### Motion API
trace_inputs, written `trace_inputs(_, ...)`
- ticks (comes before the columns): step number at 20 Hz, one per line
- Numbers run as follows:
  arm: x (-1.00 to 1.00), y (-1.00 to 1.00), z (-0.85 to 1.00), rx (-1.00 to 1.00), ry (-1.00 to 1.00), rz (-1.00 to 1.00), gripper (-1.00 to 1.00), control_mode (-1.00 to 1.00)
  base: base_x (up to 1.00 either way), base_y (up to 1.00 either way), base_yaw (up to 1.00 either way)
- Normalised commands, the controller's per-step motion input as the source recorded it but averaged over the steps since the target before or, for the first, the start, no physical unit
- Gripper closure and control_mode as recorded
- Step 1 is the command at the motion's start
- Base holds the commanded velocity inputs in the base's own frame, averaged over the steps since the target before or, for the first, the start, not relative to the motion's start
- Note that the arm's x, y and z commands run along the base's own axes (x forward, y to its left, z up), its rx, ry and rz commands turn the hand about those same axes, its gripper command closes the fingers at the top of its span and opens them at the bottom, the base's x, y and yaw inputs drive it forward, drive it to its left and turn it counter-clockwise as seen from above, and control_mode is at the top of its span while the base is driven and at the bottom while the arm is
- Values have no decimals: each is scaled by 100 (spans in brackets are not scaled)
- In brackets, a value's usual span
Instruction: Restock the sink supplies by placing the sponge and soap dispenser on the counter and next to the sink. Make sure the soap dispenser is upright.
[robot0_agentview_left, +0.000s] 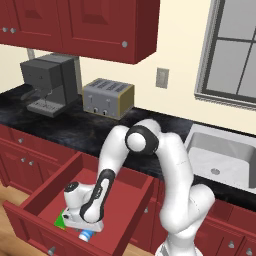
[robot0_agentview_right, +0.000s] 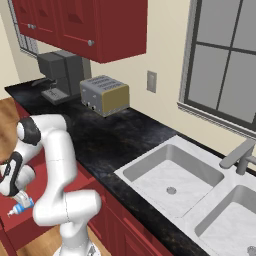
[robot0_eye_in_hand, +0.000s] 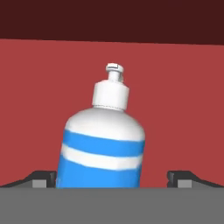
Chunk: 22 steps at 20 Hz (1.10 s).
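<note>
Claw: the two-finger gripper (robot0_eye_in_hand: 112, 181) is reaching down into the open red drawer (robot0_agentview_left: 127, 186), its dark tips standing apart either side of the bottle, not touching it
Bottle: the blue-and-white striped soap dispenser with white pump top (robot0_eye_in_hand: 104, 144) is sitting between the tips on the drawer floor; it looks to be lying down
Sponge: the flat green sponge (robot0_agentview_left: 61, 219) is peeking out just beside the hand, largely covered by it
Nearby: the black marbled counter (robot0_agentview_left: 90, 127) is carrying a silver toaster (robot0_agentview_left: 108, 97) and a grey coffee machine (robot0_agentview_left: 49, 83); the light grey metal sink (robot0_agentview_right: 172, 172) is lying well apart from the drawer
</note>
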Motion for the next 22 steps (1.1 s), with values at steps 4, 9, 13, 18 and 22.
trace_inputs(4,0,0,-34,0,0,0,-100,-100,0,0,0)
trace_inputs(9,-1,9,-31,-5,2,0,100,-100,0,0,0)
trace_inputs(13,0,3,0,0,0,0,100,-100,0,0,0)
trace_inputs(18,0,-10,71,3,-14,-6,100,-100,0,0,0)
trace_inputs(22,0,-31,100,17,-15,-17,100,-100,0,0,0)
